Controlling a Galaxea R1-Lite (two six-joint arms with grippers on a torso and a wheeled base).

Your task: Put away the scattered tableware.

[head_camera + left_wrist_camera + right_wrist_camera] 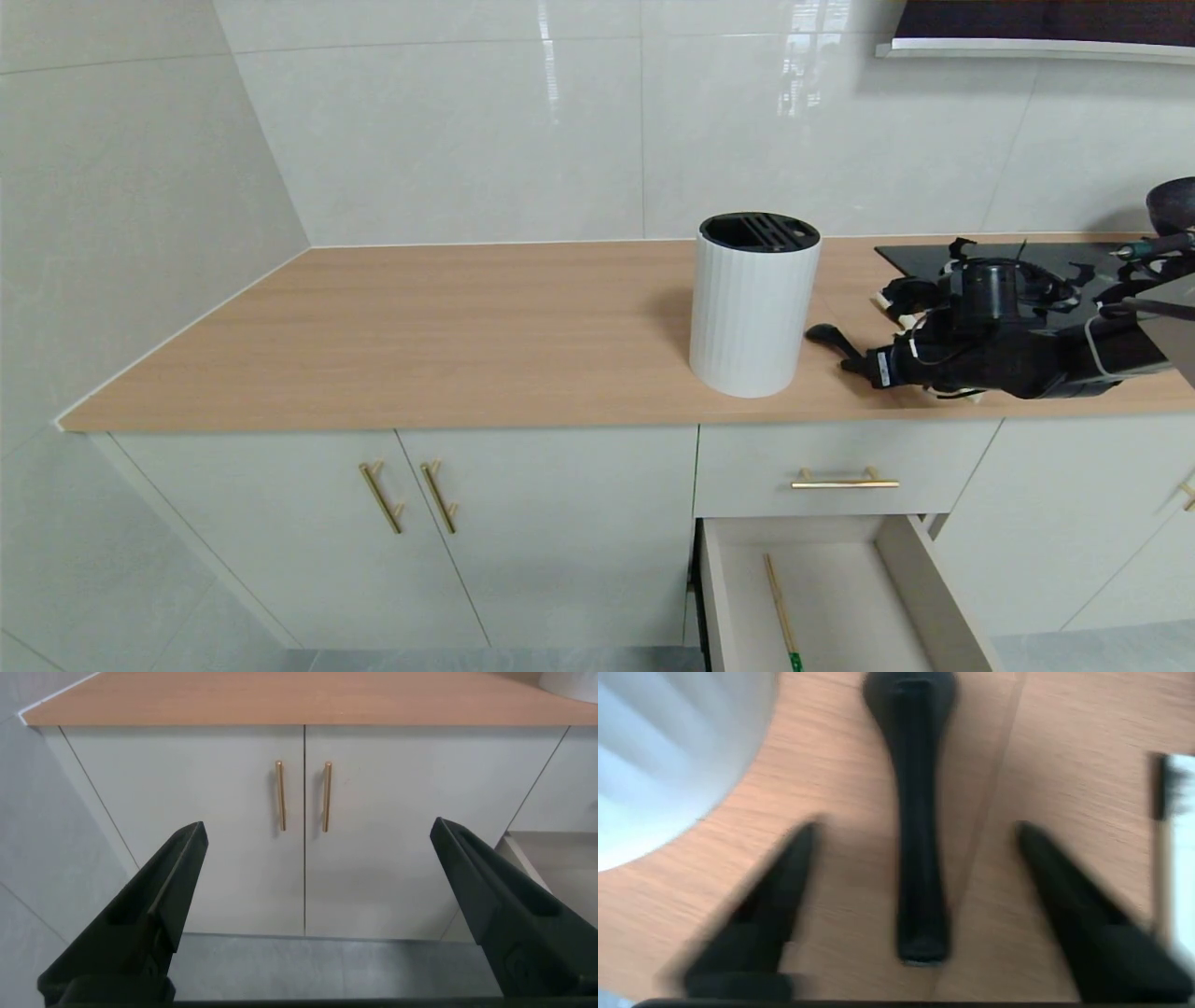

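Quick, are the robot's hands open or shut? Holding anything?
Left gripper: open, holding nothing.
Right gripper: open, straddling the black handle, not gripping it.

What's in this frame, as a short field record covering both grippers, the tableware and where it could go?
right gripper: open, one finger either side of the black utensil handle, not yet closed on it
black utensil handle: lying flat on the countertop, beside the white holder
white holder: upright, slotted black top
open drawer: below the countertop, one chopstick inside
left gripper: open, low, facing the cabinet doors
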